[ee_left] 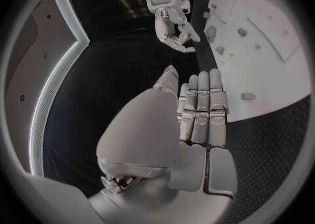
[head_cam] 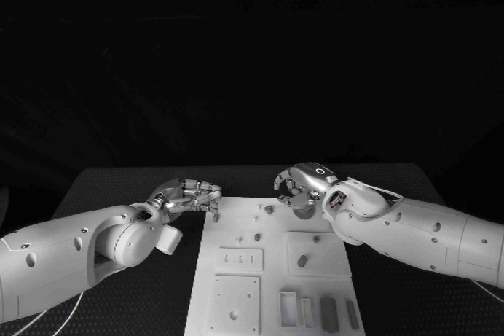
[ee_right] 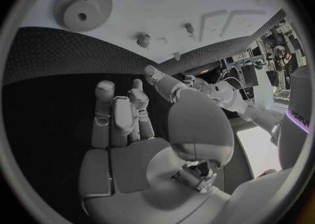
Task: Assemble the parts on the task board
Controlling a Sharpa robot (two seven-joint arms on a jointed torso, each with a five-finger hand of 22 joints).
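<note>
White plate — the task board (head_cam: 275, 278) — lies at the centre of the black table (head_cam: 105, 186), running from the near edge toward 12 o'clock, with both arms meeting over its far end.

Left hand (head_cam: 189, 196) hovers at the board's far corner, about 11 o'clock from its centre; in the left wrist view (ee_left: 197, 111) its fingers lie straight and pressed side by side, holding nothing. Right hand (head_cam: 304, 186) hangs over the far edge at about 1 o'clock, fingers curled downward. In the right wrist view (ee_right: 125, 114) those fingers are part bent and close together, with nothing visible between them.

Large gear (ee_right: 83, 6) rests flat on the board. A smaller toothed part (ee_right: 143, 39) stands near it, and small dark pieces (head_cam: 301, 261) sit on the raised squares at mid-board. Slots and blocks occupy the near end.

Judgement: no part is in hand, so the work stands at the reach-and-select step. The next move calls for one hand to descend on a loose part and close around it squarely.

Hard to make out — whether the right fingertips touch the board at its far edge, and what the tiny piece (head_cam: 269, 209) beneath them is. The board's near end is cut off.
</note>
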